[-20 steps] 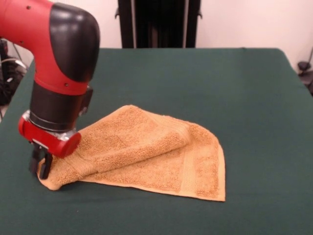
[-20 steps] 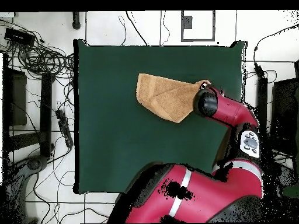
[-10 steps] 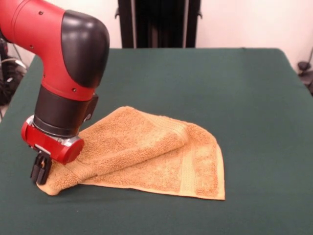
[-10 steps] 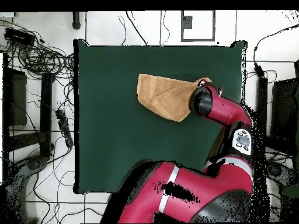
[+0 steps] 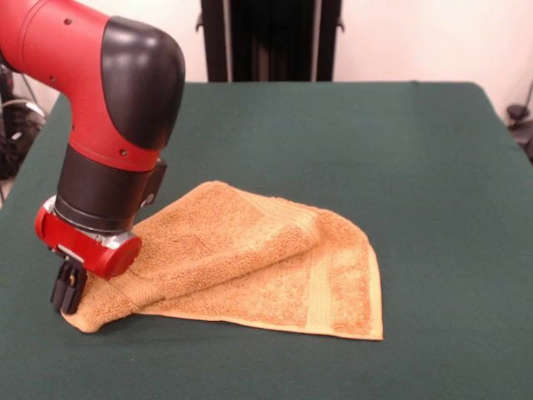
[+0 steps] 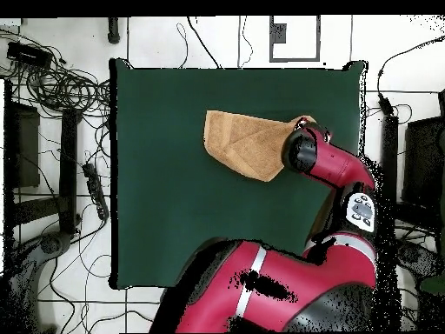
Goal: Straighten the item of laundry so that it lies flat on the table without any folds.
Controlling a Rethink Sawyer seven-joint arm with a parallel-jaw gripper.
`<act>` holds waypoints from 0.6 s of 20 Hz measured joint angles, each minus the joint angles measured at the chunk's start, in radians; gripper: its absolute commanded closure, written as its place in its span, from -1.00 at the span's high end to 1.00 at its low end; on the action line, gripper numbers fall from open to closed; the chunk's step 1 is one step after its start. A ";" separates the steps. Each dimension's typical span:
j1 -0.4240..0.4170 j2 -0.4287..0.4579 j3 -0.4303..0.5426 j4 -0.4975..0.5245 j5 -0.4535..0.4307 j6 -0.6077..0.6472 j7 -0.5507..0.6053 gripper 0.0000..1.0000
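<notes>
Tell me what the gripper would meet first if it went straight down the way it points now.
The gripper points down at the washcloth's corner, so it would meet that, then the table just beneath.

the arm (image 5: pixel 100 117) hides the washcloth (image 5: pixel 250 258) corner and most of the claw (image 5: pixel 68 290).

Red arm (image 5: pixel 79 79), black joint covers

- The front camera sat low and close across the table (image 5: pixel 433 167), facing the arm (image 5: pixel 100 125).
- The overhead camera looked straight down from higher up.
- Both showed the washcloth (image 5: pixel 266 267).
</notes>
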State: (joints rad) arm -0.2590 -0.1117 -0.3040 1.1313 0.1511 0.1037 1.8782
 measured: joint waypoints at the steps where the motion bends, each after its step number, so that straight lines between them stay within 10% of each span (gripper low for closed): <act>1: -0.004 -0.007 0.006 0.010 0.000 0.000 0.000 -1.00; 12: -0.153 -0.165 0.110 0.227 -0.070 0.011 0.000 -1.00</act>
State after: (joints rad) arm -0.4120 -0.2763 -0.1940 1.3583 0.0815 0.1143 1.8782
